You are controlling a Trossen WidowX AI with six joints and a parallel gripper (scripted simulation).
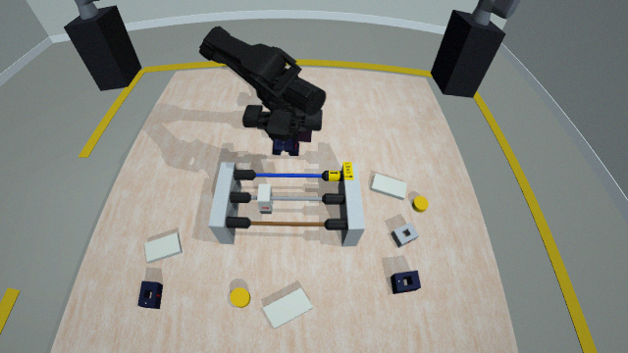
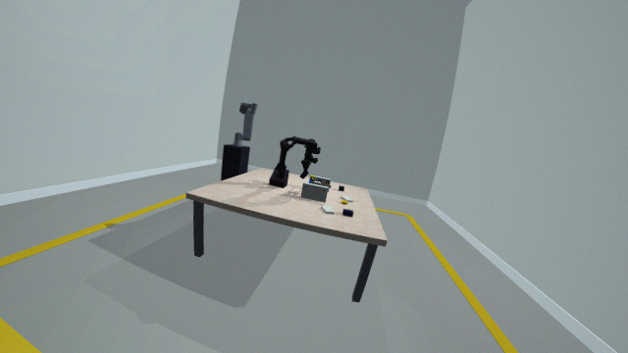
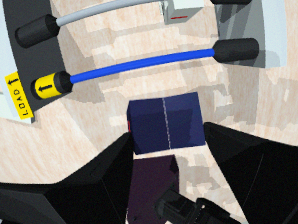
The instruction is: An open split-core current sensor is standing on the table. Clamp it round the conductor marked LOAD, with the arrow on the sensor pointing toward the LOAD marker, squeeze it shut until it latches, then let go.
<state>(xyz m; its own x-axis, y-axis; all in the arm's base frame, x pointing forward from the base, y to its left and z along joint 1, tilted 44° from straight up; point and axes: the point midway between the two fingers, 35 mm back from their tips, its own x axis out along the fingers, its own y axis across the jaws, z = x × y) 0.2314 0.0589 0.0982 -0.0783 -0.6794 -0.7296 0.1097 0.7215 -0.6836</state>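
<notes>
My gripper (image 3: 168,133) is shut on the dark blue split-core sensor (image 1: 286,147) (image 3: 150,125) and holds it above the table, behind the rack. In the top view two prongs of the sensor point toward the rack. A red mark shows on its side facing the LOAD end; its arrow is not readable. The blue conductor (image 1: 289,175) (image 3: 145,63) runs across the rack just in front of the sensor, apart from it. Its end bears a yellow arrow tag (image 1: 334,176) (image 3: 46,85) beside the yellow LOAD marker (image 1: 347,171) (image 3: 19,96).
The rack's grey end walls (image 1: 222,206) (image 1: 354,216) also carry a grey conductor (image 1: 299,198) with a white clamp (image 1: 265,196), and a brown conductor (image 1: 289,224). Dark blue blocks (image 1: 150,295) (image 1: 406,281), a grey block (image 1: 398,238), white slabs (image 1: 287,308) (image 1: 389,186) and yellow discs (image 1: 239,297) (image 1: 420,204) lie around.
</notes>
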